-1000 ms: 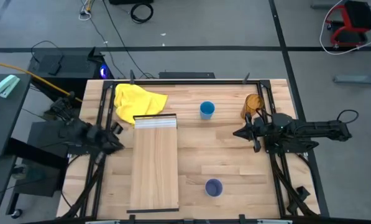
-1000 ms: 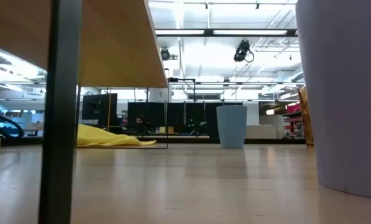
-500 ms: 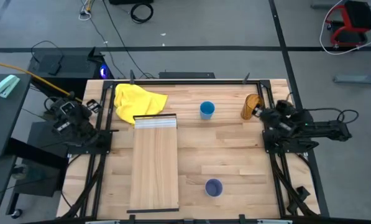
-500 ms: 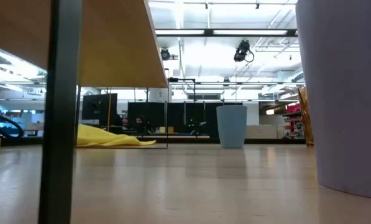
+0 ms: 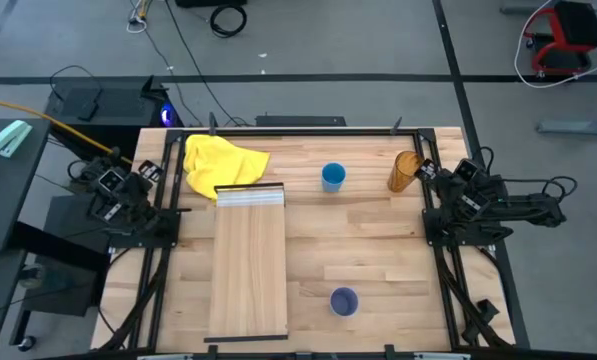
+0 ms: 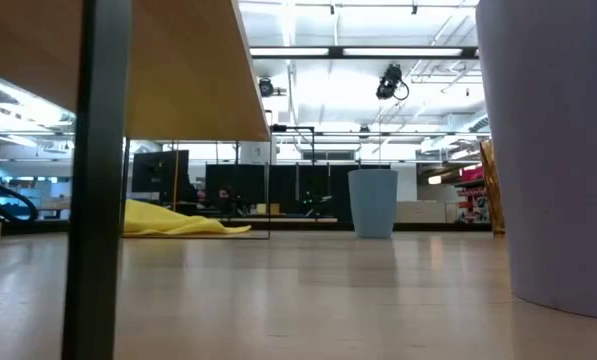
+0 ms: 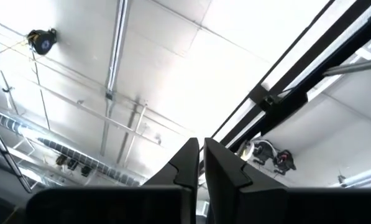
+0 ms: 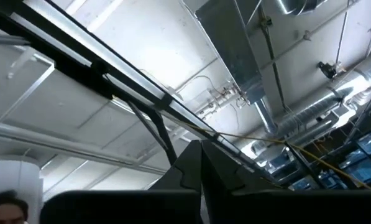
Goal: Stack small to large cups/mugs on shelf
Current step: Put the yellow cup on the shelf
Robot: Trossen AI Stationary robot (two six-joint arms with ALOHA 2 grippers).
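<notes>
Wooden shelf (image 5: 248,265) lies bare, both pincers off the table's edges.

yellow cloth (image 5: 223,163) far-left on slatted tabletop (image 5: 368,250), red cart (image 5: 566,35)

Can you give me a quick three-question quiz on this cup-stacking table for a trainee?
1. True or false: a cup already stands on the shelf.
2. Which cup sits nearest the yellow cloth? A) bright blue cup B) lavender-blue cup C) amber cup
3. Which gripper, left gripper or right gripper, is beside the amber cup?

Key: 1. False, the shelf is bare. 2. A. 3. The right gripper, shut and empty at the table's right edge; the left gripper is parked off the left edge.
</notes>
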